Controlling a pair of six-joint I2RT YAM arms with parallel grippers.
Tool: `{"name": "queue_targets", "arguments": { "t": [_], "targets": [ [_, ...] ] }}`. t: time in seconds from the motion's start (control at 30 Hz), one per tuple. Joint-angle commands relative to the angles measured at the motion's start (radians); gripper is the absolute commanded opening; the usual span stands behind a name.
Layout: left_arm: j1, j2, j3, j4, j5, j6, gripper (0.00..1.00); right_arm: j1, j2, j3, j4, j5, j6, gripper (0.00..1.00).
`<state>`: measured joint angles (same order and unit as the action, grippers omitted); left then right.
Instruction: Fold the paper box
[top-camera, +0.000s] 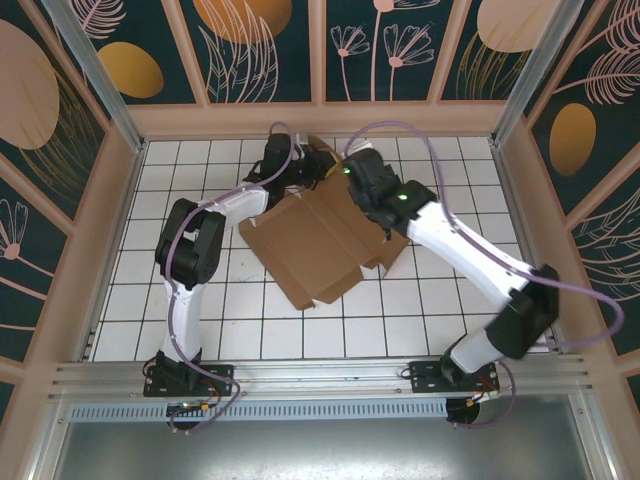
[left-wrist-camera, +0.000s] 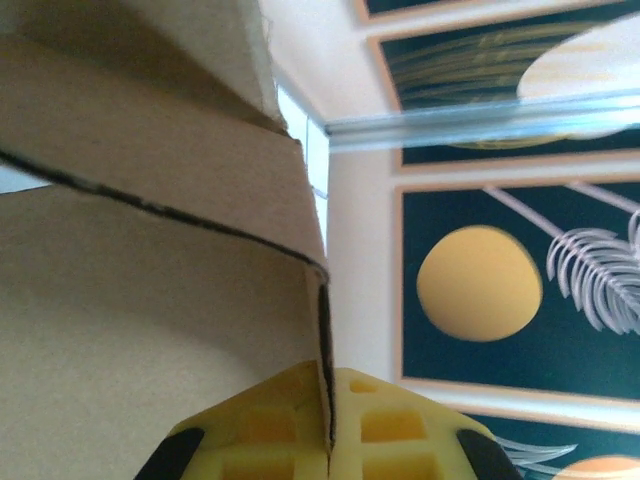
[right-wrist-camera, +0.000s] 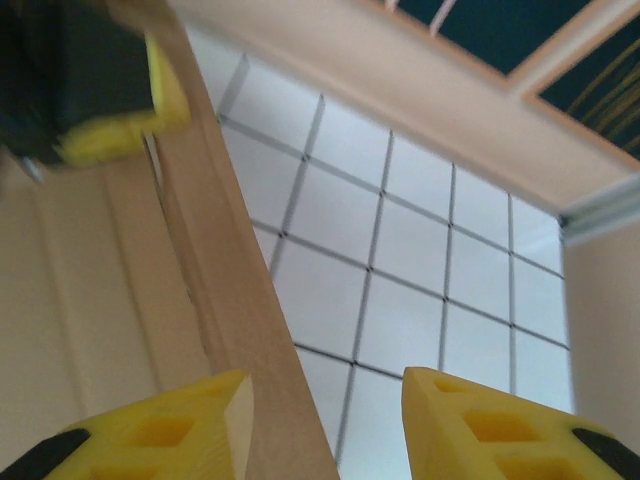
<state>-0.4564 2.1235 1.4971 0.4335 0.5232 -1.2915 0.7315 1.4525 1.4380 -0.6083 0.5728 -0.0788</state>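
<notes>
The paper box (top-camera: 320, 245) is a brown cardboard sheet lying partly folded in the middle of the tiled table, with its far flaps raised. My left gripper (top-camera: 303, 168) is at the box's far edge. In the left wrist view, the left gripper (left-wrist-camera: 328, 385) is shut on a thin cardboard edge (left-wrist-camera: 150, 300). My right gripper (top-camera: 347, 172) hovers beside it at the same far edge. In the right wrist view, the right gripper (right-wrist-camera: 325, 390) is open, and a raised cardboard flap (right-wrist-camera: 215, 260) runs up against its left finger (right-wrist-camera: 170, 430). The left gripper's yellow finger (right-wrist-camera: 130, 110) shows at that flap's top.
A white tiled floor (top-camera: 200, 300) surrounds the box. Beige walls (top-camera: 320, 120) with dark patterned panels close in the back and sides. An aluminium rail (top-camera: 320, 375) runs along the near edge by the arm bases.
</notes>
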Motion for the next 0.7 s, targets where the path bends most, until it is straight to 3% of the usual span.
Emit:
{"name": "queue_targets", "arguments": {
  "t": [0.0,0.1,0.27,0.33,0.53,0.67],
  "targets": [
    [0.006,-0.103,-0.089,0.280,-0.131,-0.072,0.00,-0.031,-0.111,-0.050,0.047,-0.212,0.079,0.43],
    [0.006,-0.159,-0.204,0.386,-0.241,-0.082,0.00,-0.079,-0.153,-0.093,0.067,-0.270,0.118,0.42],
    [-0.001,-0.232,-0.369,0.546,-0.447,-0.123,0.00,-0.225,-0.188,-0.169,0.114,-0.539,0.204,0.41],
    [-0.002,-0.247,-0.420,0.595,-0.517,-0.148,0.00,-0.241,-0.187,-0.185,0.125,-0.631,0.205,0.41],
    [-0.008,-0.235,-0.472,0.642,-0.588,-0.206,0.00,-0.206,-0.090,-0.215,0.059,-0.811,0.244,0.36],
    [-0.017,-0.219,-0.519,0.684,-0.647,-0.251,0.00,-0.068,-0.017,-0.284,0.086,-0.741,0.236,0.31]
  ]
}}
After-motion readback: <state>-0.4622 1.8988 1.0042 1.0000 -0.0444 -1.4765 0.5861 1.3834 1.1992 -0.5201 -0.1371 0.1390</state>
